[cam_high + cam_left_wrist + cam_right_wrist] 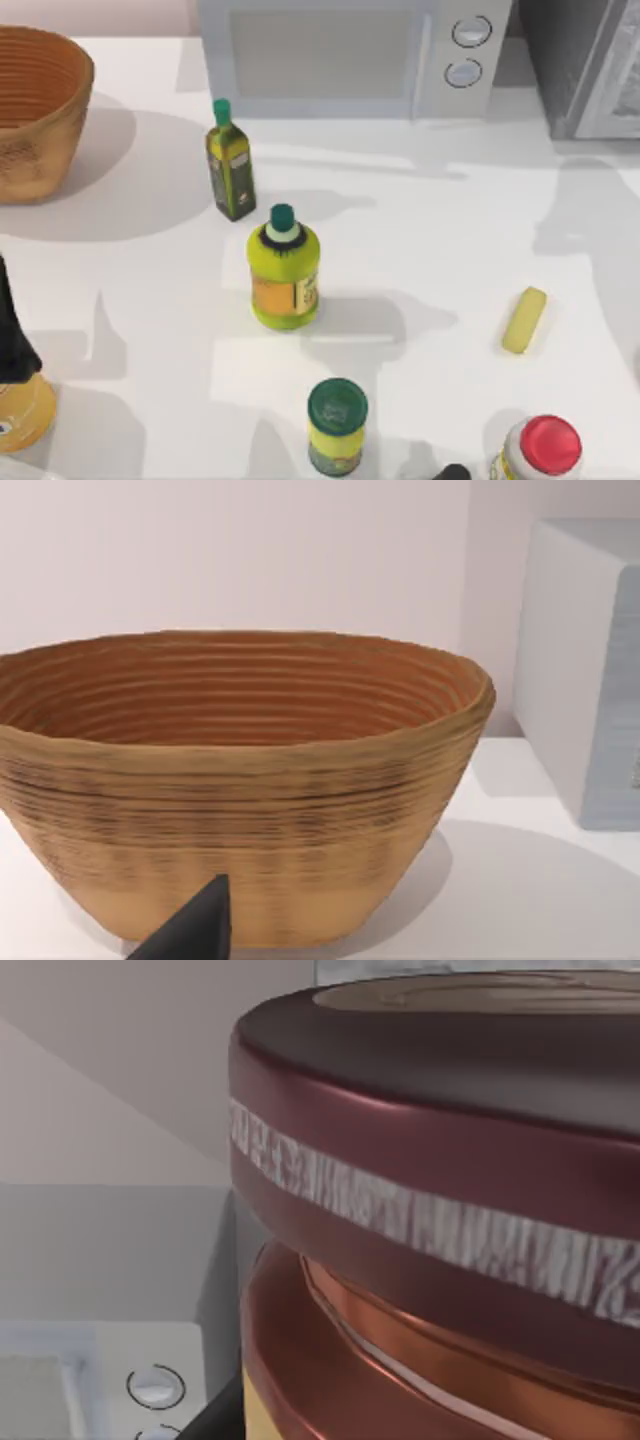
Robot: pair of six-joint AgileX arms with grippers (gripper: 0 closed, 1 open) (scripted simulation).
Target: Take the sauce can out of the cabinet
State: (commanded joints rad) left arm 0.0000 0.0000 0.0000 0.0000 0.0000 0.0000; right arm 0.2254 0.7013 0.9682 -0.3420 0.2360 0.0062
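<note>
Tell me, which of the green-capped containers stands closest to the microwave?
The slim dark olive bottle, standing just in front of the microwave. The round yellow bottle and green-lidded jar stand farther forward.

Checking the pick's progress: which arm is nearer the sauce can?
Right: its wrist view has the sauce can up close. The left tool faces the basket, far left.

No lettering could be read anywhere: the orange label on the yellow-green bottle [284, 294] and the dark red sauce can's pale band [430, 1220] stayed illegible.
</note>
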